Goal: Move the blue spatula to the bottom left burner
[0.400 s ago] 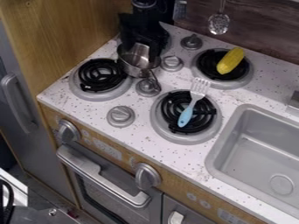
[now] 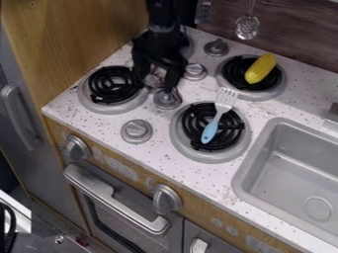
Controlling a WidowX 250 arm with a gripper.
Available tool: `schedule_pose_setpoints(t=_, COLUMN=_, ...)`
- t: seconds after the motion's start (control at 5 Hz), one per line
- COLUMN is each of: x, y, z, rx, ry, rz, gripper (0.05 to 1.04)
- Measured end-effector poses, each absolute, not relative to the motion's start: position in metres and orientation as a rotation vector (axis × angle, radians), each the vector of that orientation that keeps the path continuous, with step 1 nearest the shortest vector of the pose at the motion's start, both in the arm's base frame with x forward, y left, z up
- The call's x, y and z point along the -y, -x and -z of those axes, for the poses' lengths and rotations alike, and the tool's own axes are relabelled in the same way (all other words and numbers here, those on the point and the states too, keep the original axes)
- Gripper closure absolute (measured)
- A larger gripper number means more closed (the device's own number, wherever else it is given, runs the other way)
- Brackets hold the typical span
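One blue spatula point(image 2: 210, 132) | apart, lower right of end effector point(image 2: 156, 83) | spread wide, hold unclear

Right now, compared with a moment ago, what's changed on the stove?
The claw has moved down the picture over the metal pot, covering more of it. I see nothing gripped or released. The blue-handled spatula and yellow corn stayed on their burners.

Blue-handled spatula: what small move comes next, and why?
Probably raise the black gripper straight up: it hangs at the silver metal pot, and going sideways might knock that, while the spatula waits on the bottom right black-coil burner.
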State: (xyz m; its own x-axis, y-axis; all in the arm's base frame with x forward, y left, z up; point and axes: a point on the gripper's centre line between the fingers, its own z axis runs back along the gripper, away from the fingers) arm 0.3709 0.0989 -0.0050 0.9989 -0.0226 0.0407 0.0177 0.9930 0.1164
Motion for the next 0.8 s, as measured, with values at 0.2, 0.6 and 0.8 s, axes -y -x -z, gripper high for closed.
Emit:
schedule_pose_setpoints(t=0.2, x=-0.075, y=-0.363, z=-0.013, rx=0.109, ry=-0.121, rz=0.077, gripper=0.087)
schedule_pose_setpoints(t=0.6, x=-0.02, y=-0.353, z=-0.021, rx=0.145, ry=-0.111, rz=0.201, gripper=0.087)
schedule_pose_setpoints(t=0.8, x=-0.01, y=-0.357, z=-0.012, rx=0.128, ry=-0.136, rz=0.214, gripper=0.087)
